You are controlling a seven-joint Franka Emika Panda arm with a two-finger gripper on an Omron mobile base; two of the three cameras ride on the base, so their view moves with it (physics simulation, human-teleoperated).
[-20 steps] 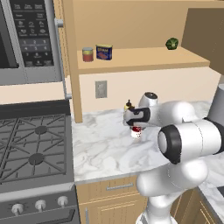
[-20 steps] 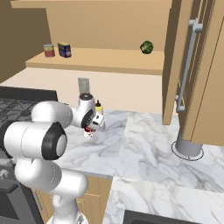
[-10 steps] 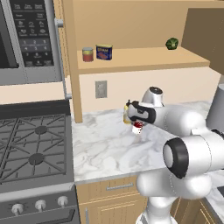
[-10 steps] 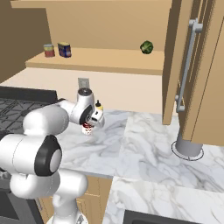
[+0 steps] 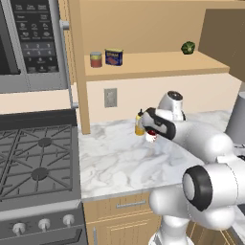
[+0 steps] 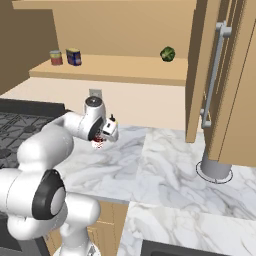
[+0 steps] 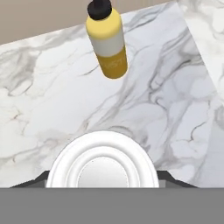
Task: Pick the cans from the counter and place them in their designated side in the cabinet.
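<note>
My gripper point(image 5: 152, 133) is shut on the short round red-and-white can point(image 5: 151, 137), holding it just above the marble counter point(image 5: 115, 162) beside the yellow squeeze bottle point(image 5: 139, 125). The right base view has the can point(image 6: 97, 143) hanging under the hand point(image 6: 100, 134). From the hand view the can's white top point(image 7: 103, 162) sits between the fingers, and the bottle point(image 7: 108, 39) lies ahead of it. The dark blue boxy tin point(image 5: 114, 57) stands at the left end of the cabinet shelf point(image 5: 158, 64), and it appears again as the tin point(image 6: 73, 56) in the right base view.
A red can with a yellow-green band point(image 5: 96, 60) stands left of the blue tin. A green round thing point(image 5: 188, 47) sits far right on the shelf. The gas stove point(image 5: 33, 162) and microwave point(image 5: 28, 43) are to the left. The brown cabinet door point(image 6: 220, 75) hangs open over a grey cylinder point(image 6: 215, 167).
The gripper has raised the red-and-white can slightly off the counter, close to the yellow bottle, and the arm's elbow has swung lower and nearer the camera.
</note>
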